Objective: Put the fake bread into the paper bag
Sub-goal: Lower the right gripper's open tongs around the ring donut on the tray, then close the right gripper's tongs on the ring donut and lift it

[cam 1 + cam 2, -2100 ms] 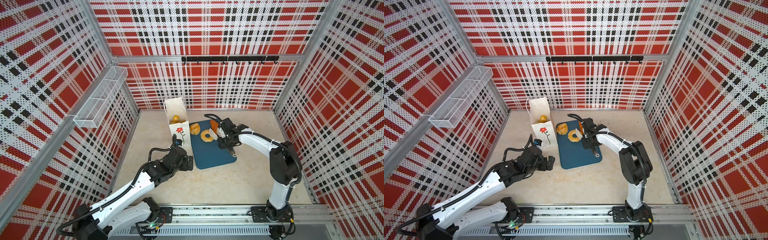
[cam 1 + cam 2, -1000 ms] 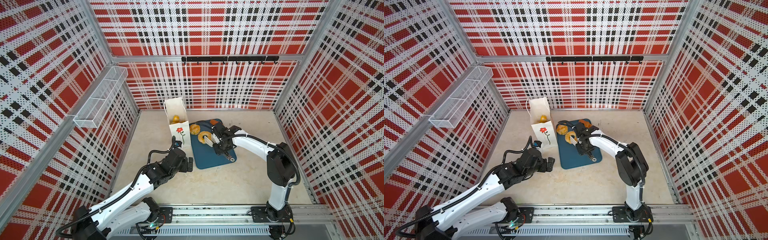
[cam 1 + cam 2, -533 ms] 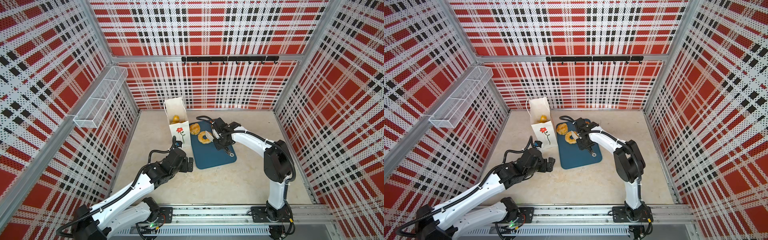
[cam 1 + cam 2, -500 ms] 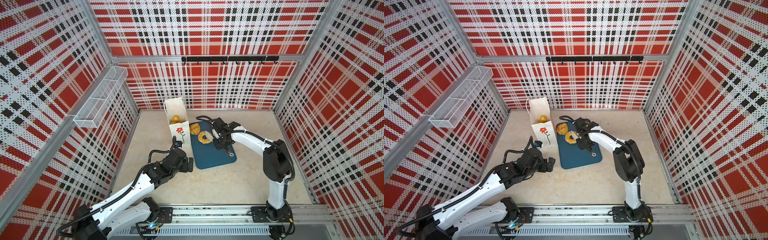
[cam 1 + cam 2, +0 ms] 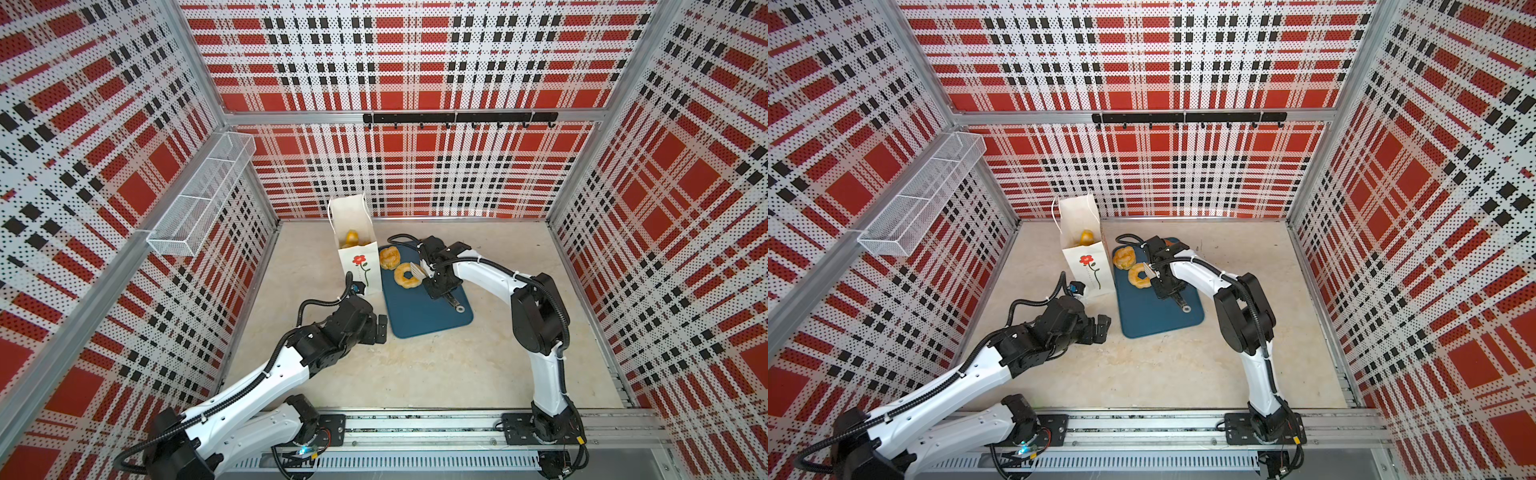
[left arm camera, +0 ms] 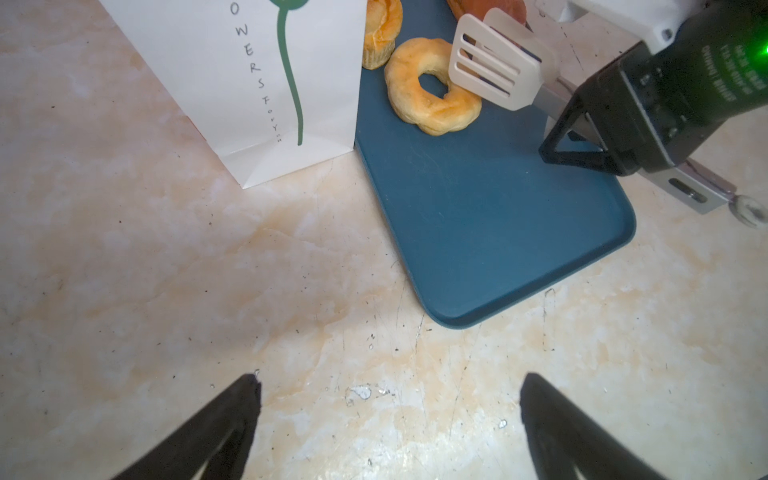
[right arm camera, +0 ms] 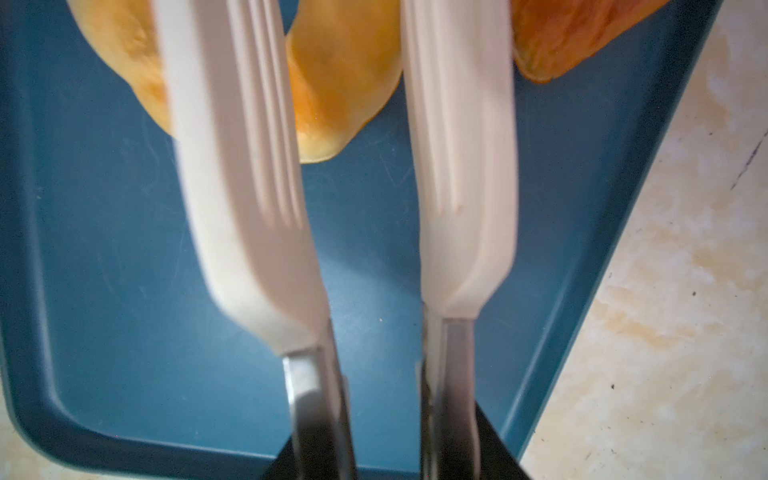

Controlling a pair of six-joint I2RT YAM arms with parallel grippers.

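White slotted tongs sit clamped in the right gripper, blades astride the golden ring doughnut at its rim. The left gripper gapes wide, empty, over the beige bench.

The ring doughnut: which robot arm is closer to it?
Right. The right end effector holds white tongs whose blades are at the ring doughnut on the blue tray. The left end effector hangs open over the table beside the tray's near corner.

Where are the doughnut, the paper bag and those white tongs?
doughnut [image 6: 432, 118]: left wrist view, on the crust beside the hole.
bag [image 5: 372, 272]: in a top view, on the printed front wall.
tongs [image 7: 241, 166]: right wrist view, on one white blade.
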